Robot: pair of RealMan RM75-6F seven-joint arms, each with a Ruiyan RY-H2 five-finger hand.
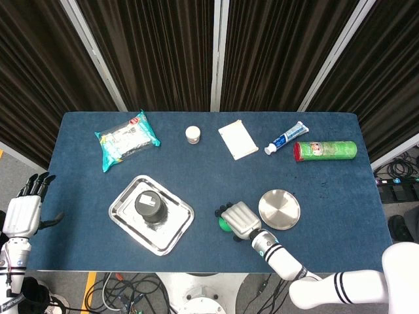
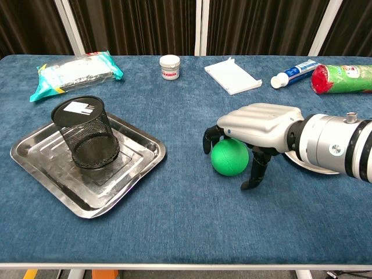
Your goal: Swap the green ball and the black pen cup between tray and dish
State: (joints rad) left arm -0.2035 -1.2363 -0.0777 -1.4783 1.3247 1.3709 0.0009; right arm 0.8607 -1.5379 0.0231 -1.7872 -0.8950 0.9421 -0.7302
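Observation:
The green ball (image 2: 228, 158) lies on the blue cloth between the tray and the dish; in the head view only a sliver of the ball (image 1: 224, 226) shows. My right hand (image 2: 258, 124) cups over it from above, fingers curled down its far side and the thumb standing by its near right side. The ball still rests on the table. The black mesh pen cup (image 2: 87, 133) stands in the steel tray (image 2: 139, 174) at the left. The round steel dish (image 1: 281, 208) sits just right of my right hand (image 1: 239, 219), with nothing in it. My left hand (image 1: 23, 212) hangs off the table's left edge, fingers spread, holding nothing.
Along the far side of the table lie a teal wipes packet (image 1: 126, 139), a small white jar (image 1: 192, 135), a white box (image 1: 237, 139), a toothpaste tube (image 1: 286, 137) and a green can (image 1: 325, 150).

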